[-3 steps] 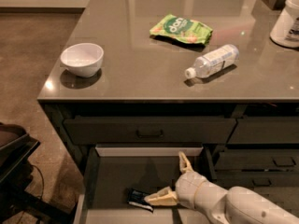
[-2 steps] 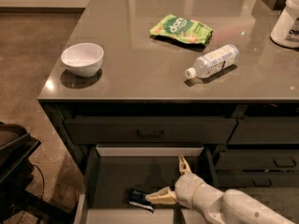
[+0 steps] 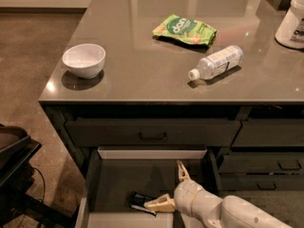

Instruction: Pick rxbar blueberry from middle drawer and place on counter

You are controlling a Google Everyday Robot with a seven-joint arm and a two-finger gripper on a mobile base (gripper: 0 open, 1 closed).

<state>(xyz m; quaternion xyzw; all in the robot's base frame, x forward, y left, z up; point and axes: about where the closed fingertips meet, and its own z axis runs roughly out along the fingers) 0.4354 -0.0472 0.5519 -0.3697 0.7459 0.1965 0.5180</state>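
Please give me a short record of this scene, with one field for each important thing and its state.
gripper: open, low inside the middle drawer, right beside the rxbar blueberry
rxbar blueberry: lying flat near the drawer's front, not gripped
middle drawer: pulled open
top drawer: closed
counter: holds a white bowl, a green snack bag, a bottle lying on its side, and a white container at the right edge
task state: bar not yet on the counter
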